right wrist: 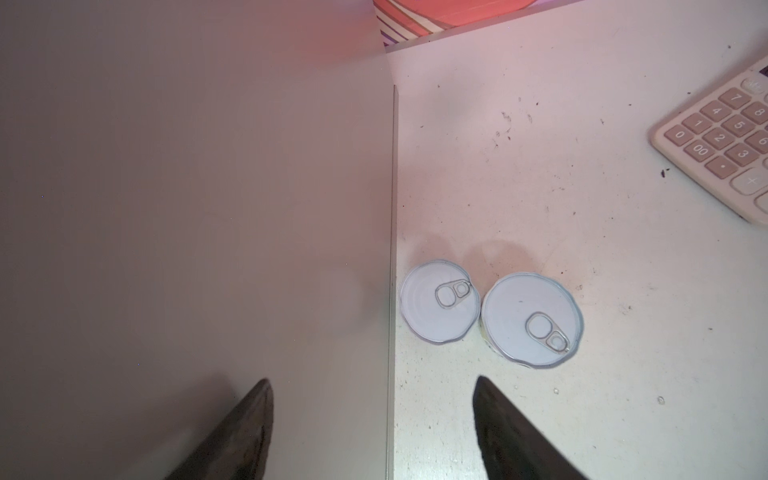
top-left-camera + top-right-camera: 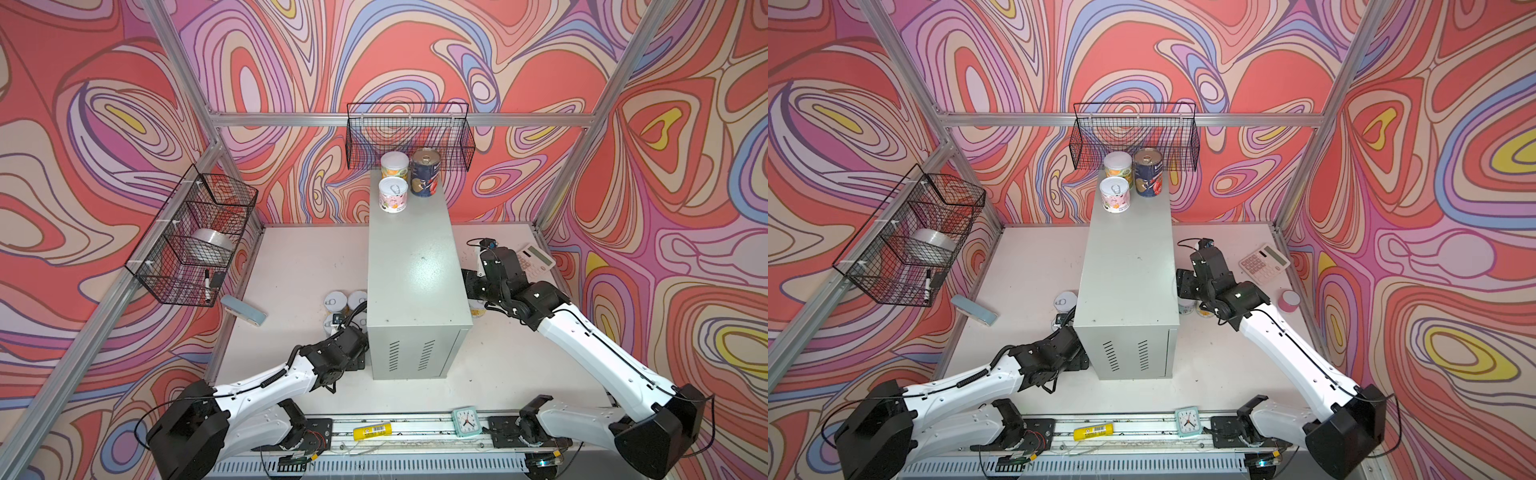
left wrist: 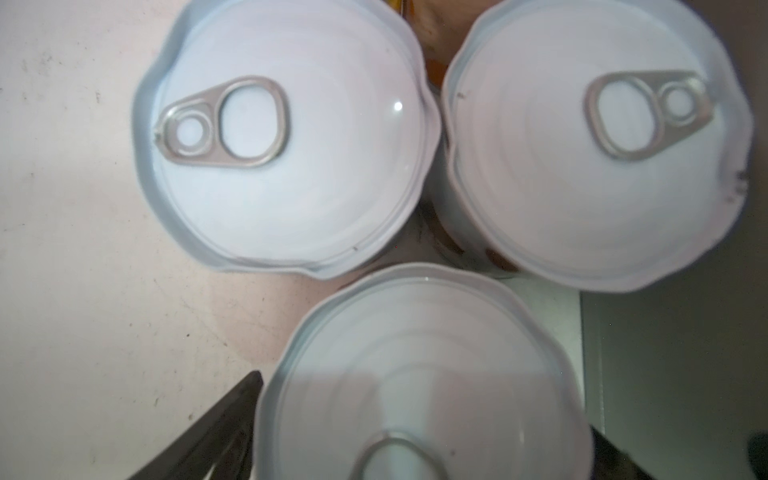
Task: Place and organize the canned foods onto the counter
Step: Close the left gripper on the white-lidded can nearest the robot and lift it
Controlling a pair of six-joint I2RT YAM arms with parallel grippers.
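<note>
Black and spread wide, the left tool (image 3: 424, 405) is set astride an upright tin (image 3: 419, 353), with a finger (image 3: 232, 419) on either flank of its silvery lid; whether the pads press its wall cannot be told. Just beyond it a second tin (image 3: 286, 137) and a third tin (image 3: 594, 145) are packed close. All three are stood on the white tabletop (image 2: 291, 266) against the left wall of the counter (image 2: 415, 266), near its vented end. The tin's axis is vertical, so a grip across its width is suited. The counter's top lies above and to the right, so a lift and then a rightward carry is judged to be needed. At the counter's far end a pink tin (image 2: 392, 194), a white-lidded tin (image 2: 395, 165) and a navy tin (image 2: 425, 172) are grouped. The right tool (image 1: 374, 415) is held spread and empty beside the counter's right wall, with a fourth tin (image 1: 439, 301) and a fifth tin (image 1: 532, 320) lower down beside the right wall. The left arm is judged the nearer.
</note>
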